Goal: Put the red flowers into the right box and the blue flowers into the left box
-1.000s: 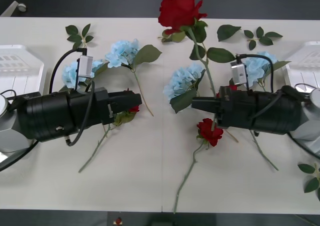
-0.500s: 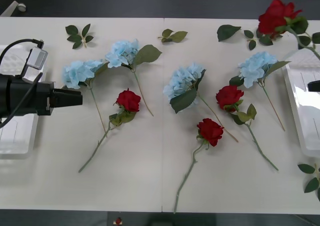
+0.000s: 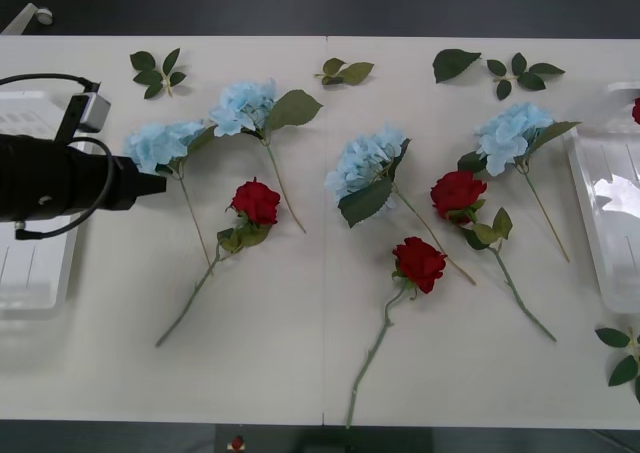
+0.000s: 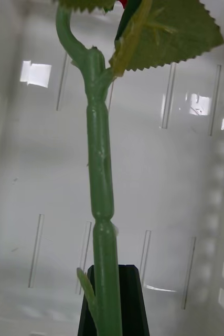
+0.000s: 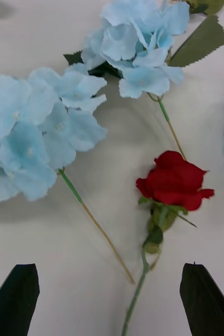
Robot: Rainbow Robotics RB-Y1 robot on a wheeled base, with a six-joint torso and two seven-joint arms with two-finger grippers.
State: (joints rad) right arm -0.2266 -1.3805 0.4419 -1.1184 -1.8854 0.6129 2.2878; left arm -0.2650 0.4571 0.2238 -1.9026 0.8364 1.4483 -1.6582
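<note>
Left gripper (image 5: 112, 299), jaws spread wide and empty, hovers low beside the nearest blue hydrangea (image 5: 35, 134); a red rose (image 5: 173, 181) lies close by, so a careless closing could catch the wrong stem. Farther off, right gripper (image 4: 112, 302) pinches a rose stem (image 4: 101, 173) over the right box (image 3: 610, 198); a slack pinch could drop it off-rim.

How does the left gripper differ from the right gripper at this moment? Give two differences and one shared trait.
The left gripper is open and empty above the table; the right gripper is shut on a red flower's stem. The left faces loose flowers; the right is over the right box. Both have black fingers.
</note>
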